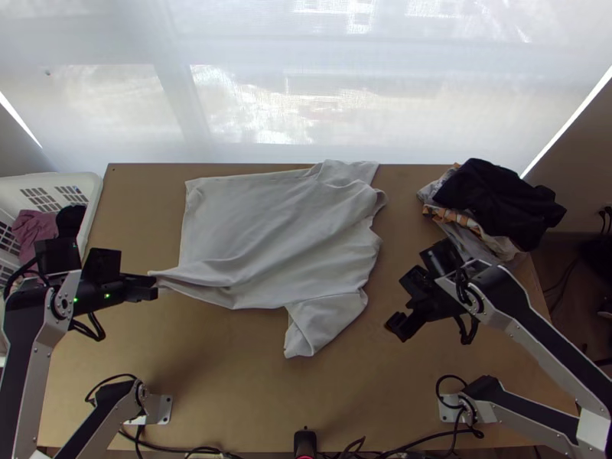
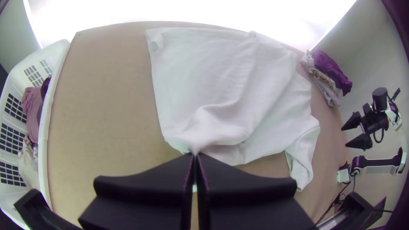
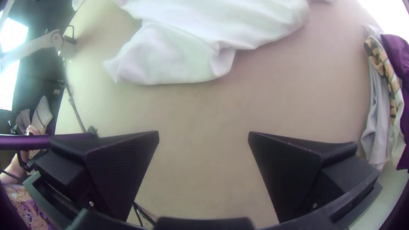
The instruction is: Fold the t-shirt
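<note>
A white t-shirt (image 1: pixel 275 229) lies on the table, loosely spread, with creases running across it and one sleeve sticking out toward the near edge. My left gripper (image 1: pixel 155 283) is at its lower left corner in the top view, and the cloth there is drawn to a point. In the left wrist view the left gripper (image 2: pixel 194 156) is shut on that corner of the t-shirt (image 2: pixel 221 85). To the right of the shirt, my right gripper (image 1: pixel 396 301) stands apart from it. The right gripper (image 3: pixel 203 135) is open with bare table between its fingers, and the t-shirt's sleeve (image 3: pixel 170 55) lies beyond.
A white laundry basket (image 1: pixel 93 200) with clothes in it stands at the table's left side. A pile of dark and patterned clothes (image 1: pixel 497 200) lies at the back right corner. Bare wooden table (image 1: pixel 252 382) stretches between the shirt and the near edge, where cables run.
</note>
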`<state>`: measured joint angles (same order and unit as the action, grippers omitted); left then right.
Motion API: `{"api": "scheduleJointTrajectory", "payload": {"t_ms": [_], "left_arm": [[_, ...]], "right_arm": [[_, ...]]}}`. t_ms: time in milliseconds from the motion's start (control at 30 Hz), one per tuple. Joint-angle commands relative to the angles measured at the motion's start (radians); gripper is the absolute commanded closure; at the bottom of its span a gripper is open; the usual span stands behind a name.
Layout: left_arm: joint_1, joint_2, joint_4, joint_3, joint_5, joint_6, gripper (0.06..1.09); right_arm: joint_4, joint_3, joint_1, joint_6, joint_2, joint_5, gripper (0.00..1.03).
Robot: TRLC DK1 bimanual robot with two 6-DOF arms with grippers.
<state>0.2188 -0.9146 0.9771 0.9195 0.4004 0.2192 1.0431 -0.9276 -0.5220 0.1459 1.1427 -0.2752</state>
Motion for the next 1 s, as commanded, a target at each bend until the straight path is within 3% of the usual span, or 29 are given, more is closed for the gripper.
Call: {"api": "scheduleJointTrajectory", "payload": {"t_ms": [0, 733, 767, 967], "left_arm": [[-0.012, 0.013, -0.005, -0.005, 0.000, -0.018, 1.05], [-0.012, 0.031, -0.008, -0.034, -0.002, -0.035, 1.05], [-0.012, 0.031, -0.008, -0.034, -0.002, -0.035, 1.05], [-0.009, 0.029, -0.012, -0.038, -0.002, -0.035, 1.05]], "right_arm": [[-0.107, 0.095, -0.119, -0.035, 0.029, 0.028, 0.05], [-0.473, 0.032, -0.131, -0.009, 0.370, 0.102, 0.07], [-0.477, 0.029, -0.133, -0.012, 0.376, 0.103, 0.08], [-0.479, 0.012, -0.147, 0.003, 0.400, 0.103, 0.43]]}}
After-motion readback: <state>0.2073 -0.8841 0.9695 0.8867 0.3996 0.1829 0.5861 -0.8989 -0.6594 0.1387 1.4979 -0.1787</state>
